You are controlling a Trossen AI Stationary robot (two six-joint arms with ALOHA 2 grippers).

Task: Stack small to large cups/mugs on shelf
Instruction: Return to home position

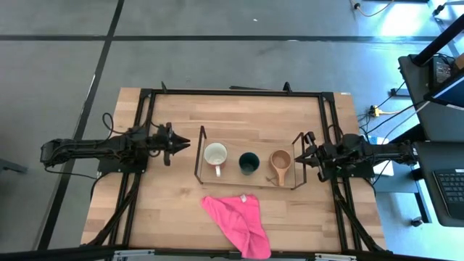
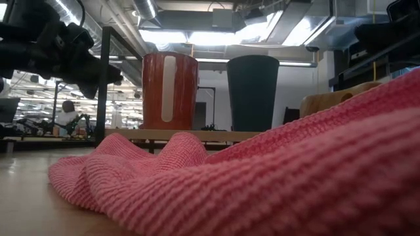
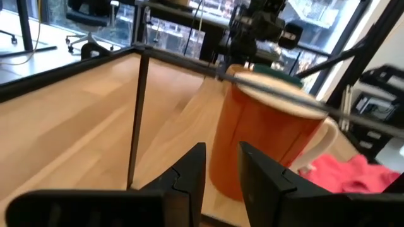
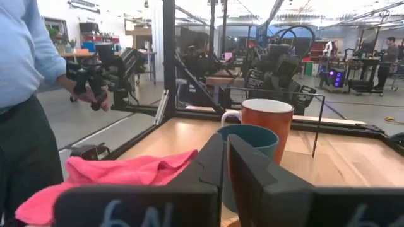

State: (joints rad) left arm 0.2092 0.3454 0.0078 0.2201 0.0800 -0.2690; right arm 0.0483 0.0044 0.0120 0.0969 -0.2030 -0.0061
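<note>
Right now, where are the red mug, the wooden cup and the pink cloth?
red mug (image 1: 215, 154): high view, its white inside.
wooden cup (image 1: 280, 159): high view, its hollow bowl.
pink cloth (image 1: 235, 215): high view, middle of the fabric.

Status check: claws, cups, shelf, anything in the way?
Left claw barely open, right claw shut, both empty, flanking the shelf. Red mug, green cup, wooden cup side by side on it. Pink cloth on table beside shelf.

Pink cloth (image 2: 262, 183) mostly hides the wooden cup (image 2: 328, 101).
</note>
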